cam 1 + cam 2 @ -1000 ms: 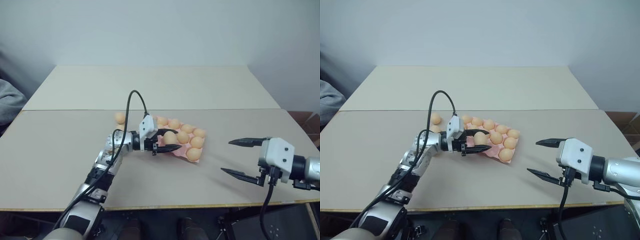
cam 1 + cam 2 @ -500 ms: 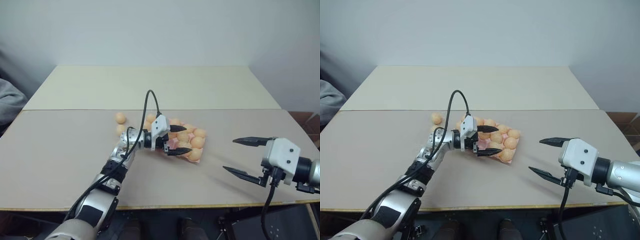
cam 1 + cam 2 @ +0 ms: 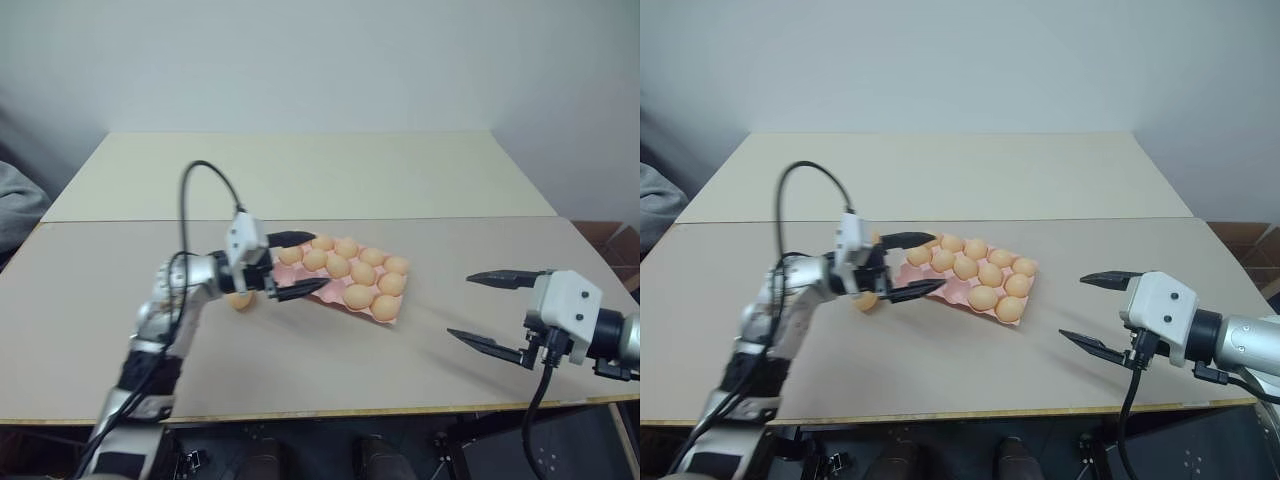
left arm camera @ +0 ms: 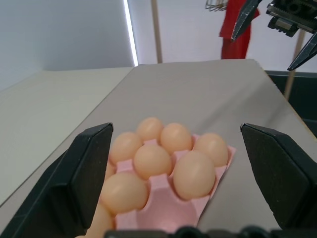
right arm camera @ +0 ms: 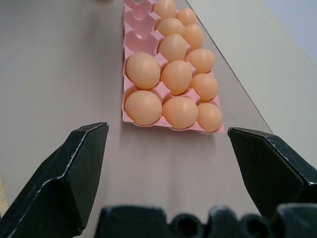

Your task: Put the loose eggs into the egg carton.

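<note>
Pink egg carton (image 3: 345, 285) at frame centre, mostly filled. Left gripper (image 3: 297, 265) spread, empty, just left of it; a loose egg (image 3: 240, 299) beneath. Right gripper (image 3: 492, 311) spread, idle. Next: grab that egg

Two pale table (image 3: 300, 175) tops butted together, seam running across. Plain light wall (image 3: 320, 60) behind. Grey fabric (image 3: 18, 205) at left edge. Red object (image 4: 234, 37), wooden pole (image 4: 157, 30) in background.
</note>
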Tool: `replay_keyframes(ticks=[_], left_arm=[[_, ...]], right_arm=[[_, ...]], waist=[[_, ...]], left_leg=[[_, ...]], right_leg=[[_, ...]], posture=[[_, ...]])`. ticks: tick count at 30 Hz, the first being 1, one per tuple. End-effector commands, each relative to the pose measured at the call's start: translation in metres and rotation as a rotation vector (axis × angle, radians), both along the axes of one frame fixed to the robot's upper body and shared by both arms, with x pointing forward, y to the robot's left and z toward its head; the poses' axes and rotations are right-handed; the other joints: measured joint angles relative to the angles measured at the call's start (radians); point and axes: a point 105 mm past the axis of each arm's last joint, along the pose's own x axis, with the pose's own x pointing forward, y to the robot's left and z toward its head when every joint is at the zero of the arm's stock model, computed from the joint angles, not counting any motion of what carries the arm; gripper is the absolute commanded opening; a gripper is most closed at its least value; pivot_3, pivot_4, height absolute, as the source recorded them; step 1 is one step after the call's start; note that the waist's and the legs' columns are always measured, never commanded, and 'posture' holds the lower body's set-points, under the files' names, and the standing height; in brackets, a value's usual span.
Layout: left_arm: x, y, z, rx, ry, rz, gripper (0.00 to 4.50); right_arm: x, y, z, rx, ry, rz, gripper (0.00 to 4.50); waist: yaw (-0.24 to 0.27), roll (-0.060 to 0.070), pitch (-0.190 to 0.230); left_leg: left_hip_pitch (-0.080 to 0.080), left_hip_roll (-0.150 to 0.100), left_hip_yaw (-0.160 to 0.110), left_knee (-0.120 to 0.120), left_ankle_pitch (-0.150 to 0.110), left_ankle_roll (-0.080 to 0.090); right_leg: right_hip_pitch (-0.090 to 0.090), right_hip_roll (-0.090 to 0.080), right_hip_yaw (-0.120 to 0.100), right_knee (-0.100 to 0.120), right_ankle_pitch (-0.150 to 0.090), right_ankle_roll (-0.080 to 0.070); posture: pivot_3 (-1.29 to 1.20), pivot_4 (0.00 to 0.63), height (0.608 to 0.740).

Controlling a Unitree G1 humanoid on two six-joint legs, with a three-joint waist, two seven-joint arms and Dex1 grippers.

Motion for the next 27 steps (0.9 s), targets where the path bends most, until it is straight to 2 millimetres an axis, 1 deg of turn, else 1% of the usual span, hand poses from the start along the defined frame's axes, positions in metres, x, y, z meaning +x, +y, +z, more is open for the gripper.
replay_keyframes(ticks=[1,4,6,8,11,13,15,18,22,27], left_arm=[[-0.017,0.043,0.009,0.045,-0.013,0.166,4.48],[-0.031,0.079,0.002,0.093,0.033,0.307,4.48],[-0.037,0.093,-0.003,0.113,0.057,0.367,4.48],[-0.041,0.107,-0.01,0.126,0.082,0.435,4.48],[-0.048,0.118,-0.022,0.121,0.128,0.51,4.48],[-0.049,0.12,-0.032,0.112,0.154,0.547,4.48],[-0.044,0.118,-0.038,0.098,0.167,0.572,4.48],[-0.039,0.111,-0.04,0.078,0.171,0.572,4.48],[-0.028,0.098,-0.046,0.065,0.174,0.561,4.48],[-0.011,0.091,-0.057,0.118,0.153,0.591,4.48]], right_arm=[[-0.002,0.006,0.007,-0.022,-0.017,0.069,4.5],[-0.002,0.01,0.011,-0.033,-0.003,0.126,4.5],[-0.004,0.012,0.013,-0.038,0.004,0.165,4.5],[-0.005,0.016,0.018,-0.037,0.008,0.208,4.5],[-0.011,0.024,0.026,-0.027,0.021,0.301,4.5],[-0.011,0.026,0.028,-0.035,0.017,0.326,4.5],[-0.008,0.025,0.028,-0.042,0.015,0.317,4.5],[-0.006,0.024,0.028,-0.048,0.014,0.313,4.5],[-0.004,0.022,0.03,-0.055,0.005,0.294,4.5],[-0.003,0.021,0.032,-0.055,-0.008,0.272,4.5]], waist=[[-0.003,0.0,0.0],[-0.01,0.0,0.0],[-0.005,0.0,0.0],[-0.001,-0.001,0.0],[0.004,0.0,0.0],[0.008,-0.001,0.0],[0.013,-0.001,0.0],[0.016,-0.001,0.0],[0.015,-0.001,0.0],[0.012,-0.001,0.0]], left_leg=[[0.0,0.0,0.0,0.0,0.0,0.0],[0.001,0.0,0.0,-0.001,0.0,0.0],[0.001,0.001,0.0,-0.001,0.0,0.0],[0.001,0.001,0.0,0.0,0.0,0.0],[0.001,0.001,0.001,0.0,0.0,0.0],[0.001,0.001,0.001,-0.001,0.0,0.0],[0.001,0.001,0.001,-0.001,0.0,0.0],[0.0,0.001,0.001,-0.001,0.0,0.0],[0.0,0.0,0.002,-0.001,0.0,0.0],[0.001,0.001,0.002,-0.001,0.0,0.0]], right_leg=[[0.0,0.0,0.0,0.0,0.0,0.0],[0.0,0.0,0.0,0.0,-0.001,-0.001],[0.0,0.0,0.0,0.0,-0.003,-0.006],[0.0,-0.001,-0.001,0.0,-0.004,-0.007],[0.0,-0.001,-0.001,0.0,-0.004,-0.007],[0.0,-0.001,0.0,0.0,-0.004,-0.007],[-0.001,-0.001,-0.001,0.0,-0.004,-0.007],[-0.001,-0.001,-0.001,0.0,-0.004,-0.007],[-0.001,-0.001,0.0,0.0,-0.004,-0.007],[-0.001,0.0,0.0,0.0,-0.004,-0.007]], posture=[[0.0,0.15,0.74],[0.0,0.15,0.74],[0.0,0.15,0.74],[0.0,0.15,0.74],[0.0,0.15,0.74],[0.0,0.15,0.74],[0.0,0.15,0.74],[0.0,0.15,0.74],[0.0,0.15,0.74],[0.0,0.15,0.74]])
